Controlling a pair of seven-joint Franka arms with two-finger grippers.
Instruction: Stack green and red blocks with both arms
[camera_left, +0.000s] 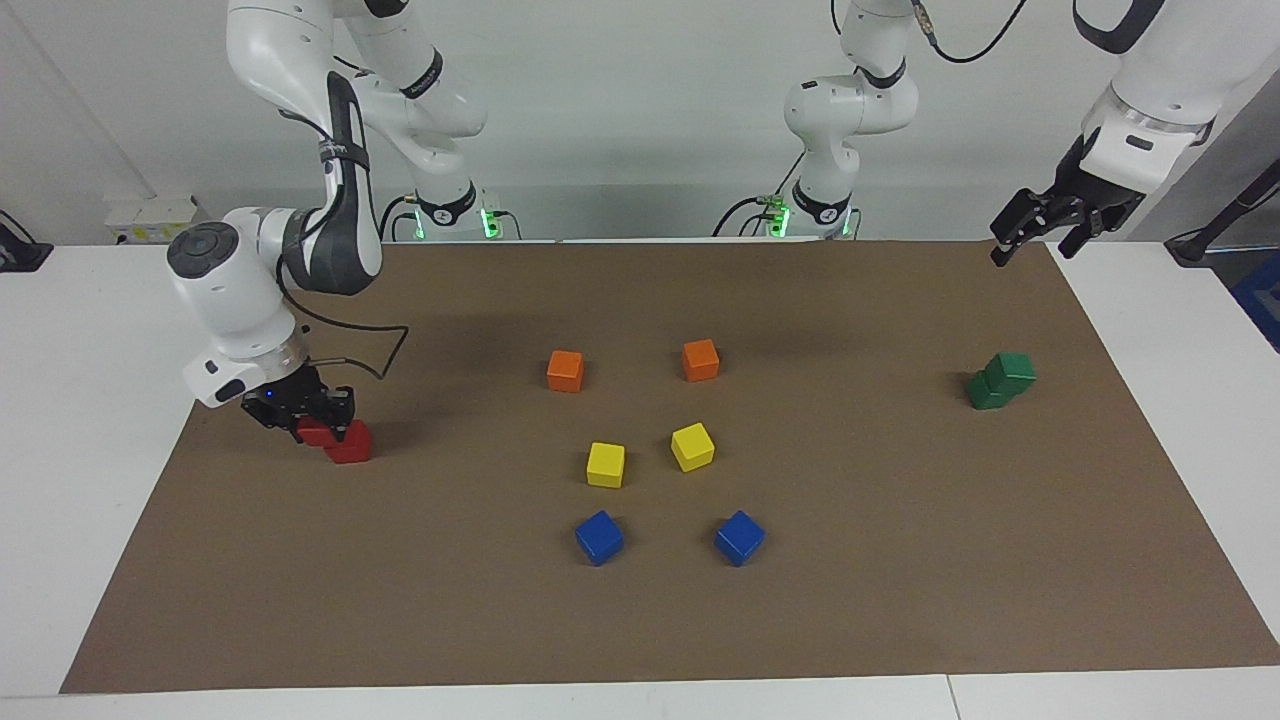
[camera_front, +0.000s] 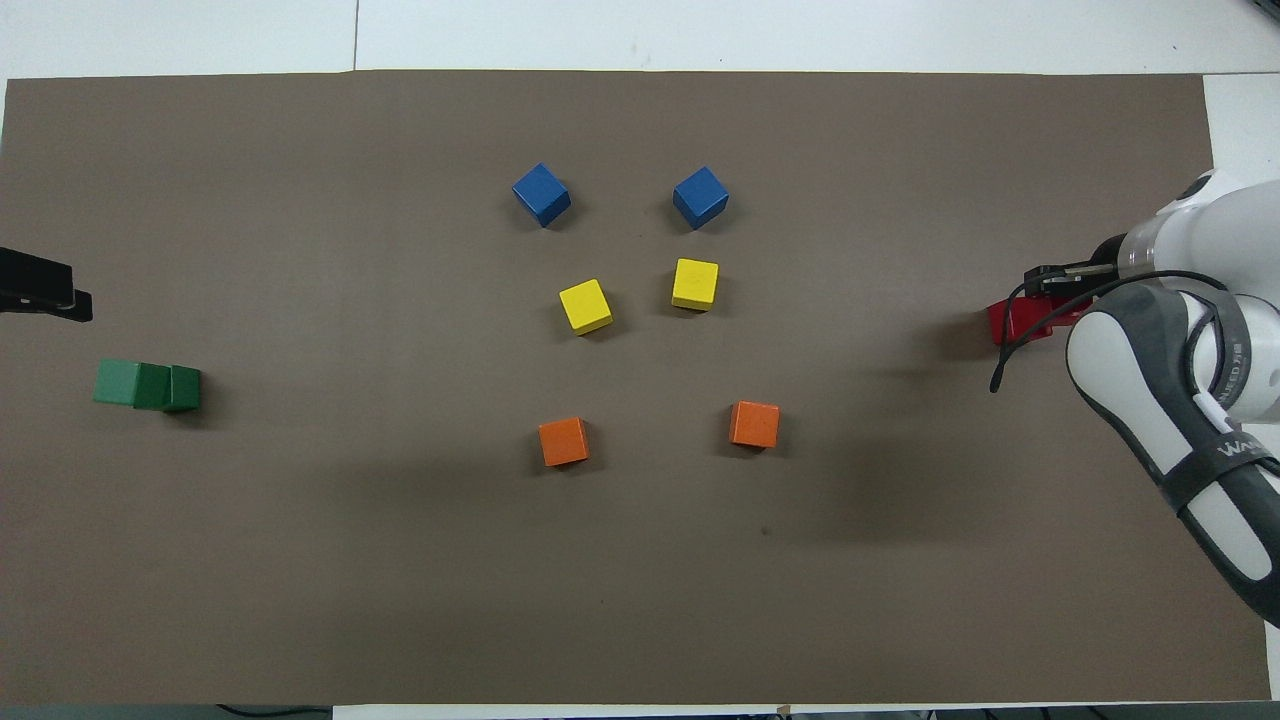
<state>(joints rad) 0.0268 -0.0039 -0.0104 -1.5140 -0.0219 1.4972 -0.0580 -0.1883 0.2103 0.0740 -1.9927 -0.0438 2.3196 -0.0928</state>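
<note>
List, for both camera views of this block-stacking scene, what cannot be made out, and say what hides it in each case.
- Held red block: mostly covered by the right gripper in the facing view; the right arm hides it in the overhead view.
- Whether it rests on the other red block: not clear in either view.
- Left gripper: cut off by the overhead view's edge.
- Green blocks: how squarely they are stacked cannot be told.

Two orange cubes (camera_left: 565, 370) (camera_left: 700, 360), two yellow cubes (camera_left: 605, 465) (camera_left: 692, 446), two blue cubes (camera_left: 599, 537) (camera_left: 739, 537), brown mat (camera_left: 900, 560), white table (camera_left: 80, 420)
</note>
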